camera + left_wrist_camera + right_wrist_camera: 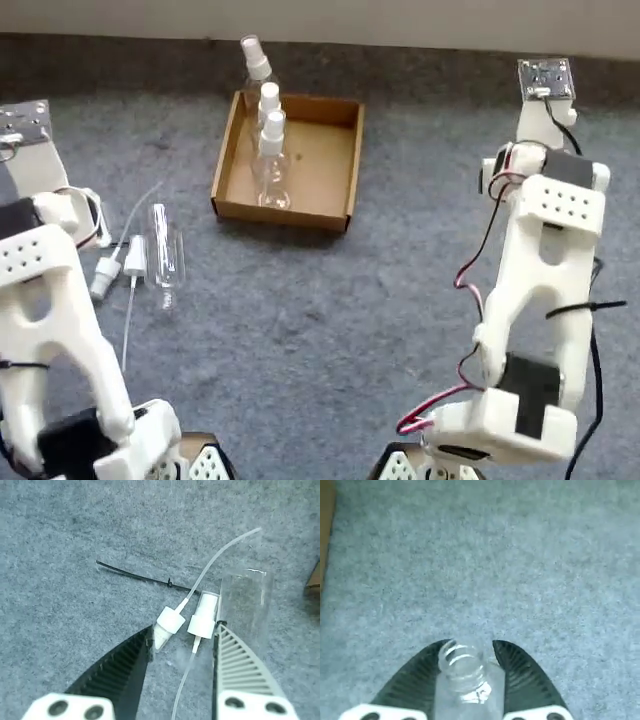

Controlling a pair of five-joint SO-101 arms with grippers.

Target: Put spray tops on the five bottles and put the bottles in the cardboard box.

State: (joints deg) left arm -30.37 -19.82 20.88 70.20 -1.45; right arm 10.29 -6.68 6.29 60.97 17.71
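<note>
Snugly, right gripper (471,643) clasps bottle (465,676), left gripper (184,626) spread

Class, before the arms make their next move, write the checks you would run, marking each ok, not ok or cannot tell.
1. Left gripper open around both spray tops: ok.
2. Right gripper shut on the held bottle, neck bare: ok.
3. Lying bottle beside the left gripper has a top: not ok.
4. Three capped bottles upright in the cardboard box: ok.
5. Free room in the box for two more: ok.
</note>
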